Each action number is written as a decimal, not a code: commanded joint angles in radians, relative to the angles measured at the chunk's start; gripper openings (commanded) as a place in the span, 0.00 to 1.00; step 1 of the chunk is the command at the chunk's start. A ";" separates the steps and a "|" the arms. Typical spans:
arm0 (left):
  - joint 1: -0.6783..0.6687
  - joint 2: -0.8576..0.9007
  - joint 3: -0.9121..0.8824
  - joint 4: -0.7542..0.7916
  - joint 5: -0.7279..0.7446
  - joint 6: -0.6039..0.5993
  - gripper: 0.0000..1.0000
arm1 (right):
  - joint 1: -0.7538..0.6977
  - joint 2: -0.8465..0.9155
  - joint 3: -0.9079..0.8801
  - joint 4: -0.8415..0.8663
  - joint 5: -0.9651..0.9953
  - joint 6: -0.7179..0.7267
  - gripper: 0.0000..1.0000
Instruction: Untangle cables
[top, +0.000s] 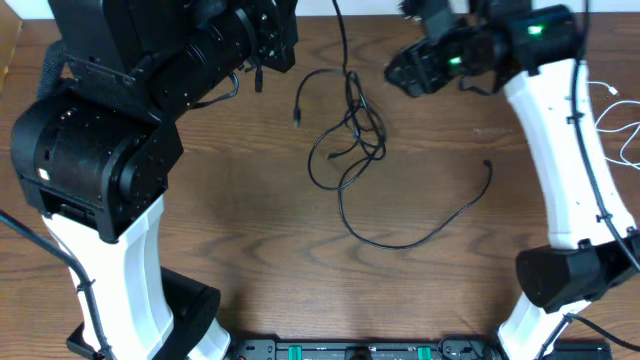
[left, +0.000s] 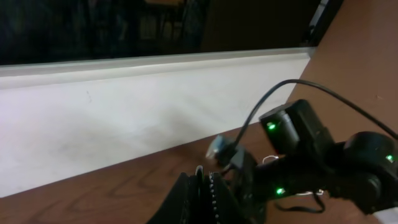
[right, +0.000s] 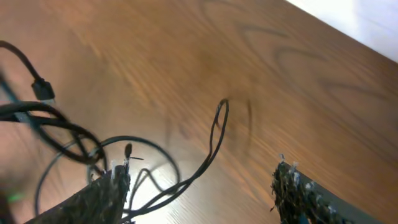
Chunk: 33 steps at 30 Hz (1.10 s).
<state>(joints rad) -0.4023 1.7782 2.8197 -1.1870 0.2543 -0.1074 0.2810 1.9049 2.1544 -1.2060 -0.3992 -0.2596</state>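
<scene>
We find the black cables (top: 350, 140) bunched in a loose snarl on the table (top: 220, 230), nearer its far edge than its near one and about midway between its side edges. One long tail (top: 415, 243) sweeps out toward the right edge, and a free plug (top: 298, 116) lies just left of the knot. A white cable (top: 622, 125) lies well apart at the right edge.

The left gripper (left: 205, 190) has its jaws pressed together. From its wrist view it appears to pinch a black strand just below a connector (left: 221, 149). The right gripper (right: 199, 193) hangs over the knot with its jaws spread wide and nothing between them.

We judge these cords to be light, limp and rather slick, so they will slide and spring back instead of resisting. We would take hold of a single free strand beside the knot, or close behind a plug. We would not grip across crossed loops, since a pull there could cinch them tighter.
</scene>
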 joint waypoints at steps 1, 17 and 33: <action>-0.003 -0.022 0.014 -0.010 -0.061 0.028 0.07 | 0.053 -0.019 0.002 0.001 0.000 -0.018 0.72; -0.002 -0.008 0.014 -0.065 -0.222 0.138 0.07 | 0.155 -0.019 0.002 0.010 0.026 -0.018 0.67; 0.011 0.038 -0.004 -0.056 -0.309 0.156 0.07 | 0.243 -0.032 0.005 0.005 0.027 -0.026 0.54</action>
<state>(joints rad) -0.3977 1.8172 2.8159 -1.2598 -0.0345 0.0349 0.5186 1.9026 2.1540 -1.1973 -0.3630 -0.2756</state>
